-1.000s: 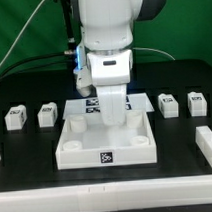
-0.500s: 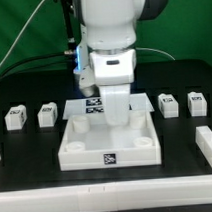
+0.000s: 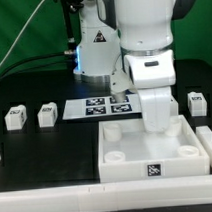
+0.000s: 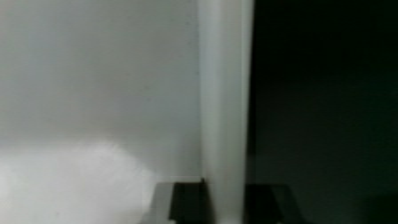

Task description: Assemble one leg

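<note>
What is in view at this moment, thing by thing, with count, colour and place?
legs: four showing, white with black-and-white tags; two on the exterior view's left, one on its right, past the arm, one mostly hidden behind the pincer
tray: one, white, round corner sockets, tag on its front wall; front right of the table
marker board: one, white with four tags; flat, behind the tray
bar: one, white; at the exterior view's right edge, beside the tray
table: one, black
backdrop: green, behind everything
arm: one, white, over the tray
pincer: one, white, lowered into the tray; nearly shut
</note>
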### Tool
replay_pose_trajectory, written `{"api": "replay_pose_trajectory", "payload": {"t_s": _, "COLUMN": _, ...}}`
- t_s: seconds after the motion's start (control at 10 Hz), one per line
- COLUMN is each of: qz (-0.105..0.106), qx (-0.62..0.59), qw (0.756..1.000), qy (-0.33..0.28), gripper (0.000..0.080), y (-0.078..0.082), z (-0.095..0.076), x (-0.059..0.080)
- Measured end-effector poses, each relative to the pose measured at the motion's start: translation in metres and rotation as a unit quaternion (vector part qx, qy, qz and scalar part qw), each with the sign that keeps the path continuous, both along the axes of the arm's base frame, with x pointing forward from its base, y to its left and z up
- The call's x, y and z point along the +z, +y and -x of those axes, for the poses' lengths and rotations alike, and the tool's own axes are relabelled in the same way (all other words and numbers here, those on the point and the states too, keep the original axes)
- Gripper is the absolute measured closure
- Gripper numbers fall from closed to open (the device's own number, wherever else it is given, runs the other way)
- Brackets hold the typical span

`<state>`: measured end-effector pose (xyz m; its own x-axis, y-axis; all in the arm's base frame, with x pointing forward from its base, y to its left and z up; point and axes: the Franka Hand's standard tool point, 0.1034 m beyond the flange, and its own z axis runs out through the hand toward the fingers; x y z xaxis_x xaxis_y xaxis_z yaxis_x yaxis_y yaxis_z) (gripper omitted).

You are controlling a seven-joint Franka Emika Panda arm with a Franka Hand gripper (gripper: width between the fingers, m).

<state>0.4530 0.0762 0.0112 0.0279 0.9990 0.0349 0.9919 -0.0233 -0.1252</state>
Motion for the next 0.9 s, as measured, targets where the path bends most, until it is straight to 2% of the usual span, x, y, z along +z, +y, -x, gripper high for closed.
{"api": "replay_pose_trajectory", "payload": {"t_s": 0.7, "qz": -0.007, "qx": -0.002, "qw": 1.000, "qy": -0.017, "gripper": 0.0726, "y": 0.007, "z": -0.030, "x": 0.000}}
{"api": "replay_pose_trajectory", "payload": {"t_s": 0.9, "qz": -0.007, "qx": -0.004, "qw": 1.000, "qy": -0.016, "gripper": 0.0726, "y": 0.007, "z": -0.028, "x": -0.001}}
